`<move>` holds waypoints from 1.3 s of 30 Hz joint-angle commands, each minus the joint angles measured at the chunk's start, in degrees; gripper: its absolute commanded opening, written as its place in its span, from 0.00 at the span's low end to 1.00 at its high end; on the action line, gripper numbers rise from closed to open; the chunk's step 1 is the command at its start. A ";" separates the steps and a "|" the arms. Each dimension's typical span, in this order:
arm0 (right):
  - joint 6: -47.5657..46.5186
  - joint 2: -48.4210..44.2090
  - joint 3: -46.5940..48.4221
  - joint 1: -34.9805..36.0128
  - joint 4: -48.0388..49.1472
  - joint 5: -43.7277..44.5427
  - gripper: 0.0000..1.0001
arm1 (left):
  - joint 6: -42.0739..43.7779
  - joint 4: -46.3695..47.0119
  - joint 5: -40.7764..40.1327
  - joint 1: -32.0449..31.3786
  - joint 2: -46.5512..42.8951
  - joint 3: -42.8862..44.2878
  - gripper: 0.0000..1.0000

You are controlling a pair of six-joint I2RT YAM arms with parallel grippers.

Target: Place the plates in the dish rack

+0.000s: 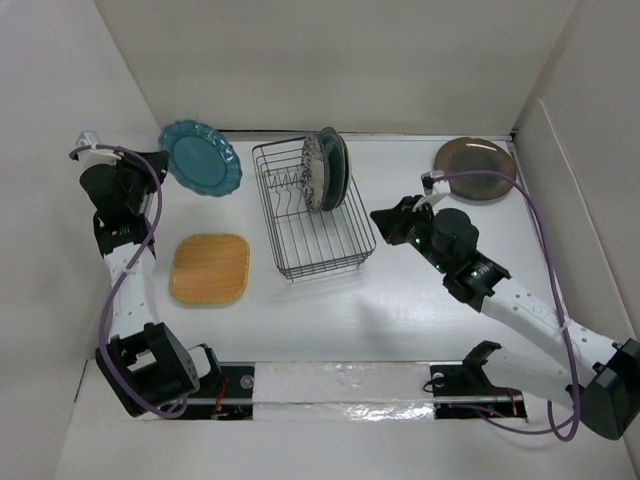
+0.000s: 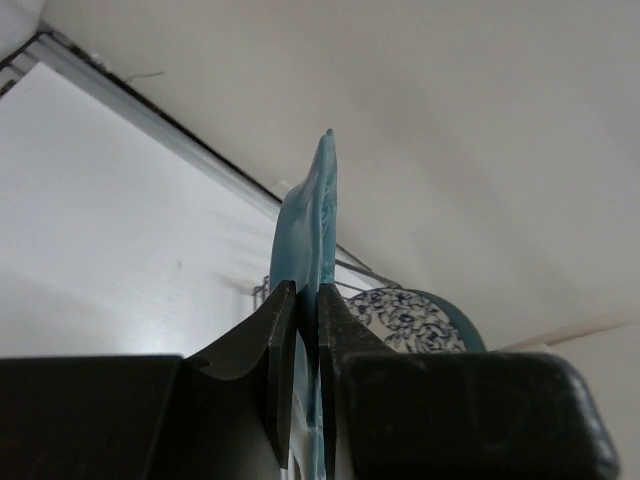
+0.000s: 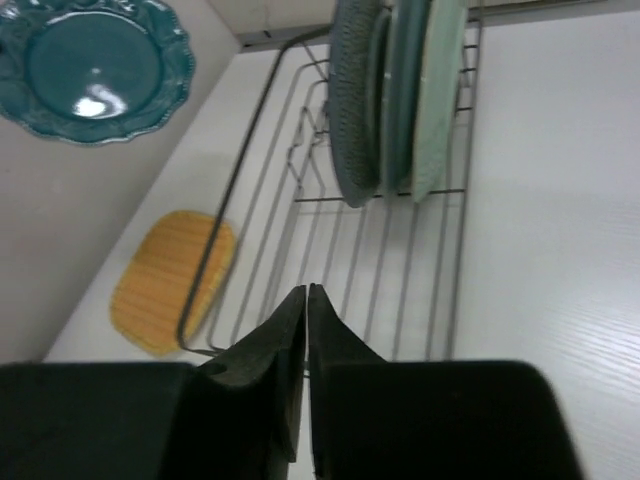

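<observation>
My left gripper is shut on the rim of the dark teal scalloped plate and holds it off the table at the back left. In the left wrist view the plate stands edge-on between the closed jaws of that gripper. The black wire dish rack holds three plates upright at its far end: blue-and-white patterned, grey-blue and mint. An orange plate lies flat left of the rack. My right gripper is shut and empty beside the rack's right side.
A glossy brown plate lies at the back right corner, behind the right arm. White walls close in the table at the back and on both sides. The near half of the rack has bare wires.
</observation>
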 commanded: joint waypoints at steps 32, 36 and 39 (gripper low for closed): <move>23.28 35.44 19.46 1.71 41.11 -31.55 0.87 | -25.32 30.33 15.93 -11.43 -20.01 -12.21 0.00; 25.13 37.47 19.90 1.71 44.98 -31.82 0.59 | -25.68 32.00 16.73 -11.43 -21.50 -17.48 0.00; 26.45 37.38 17.89 1.71 48.85 -31.12 0.24 | -23.58 31.39 16.55 -11.43 -23.09 -20.03 0.00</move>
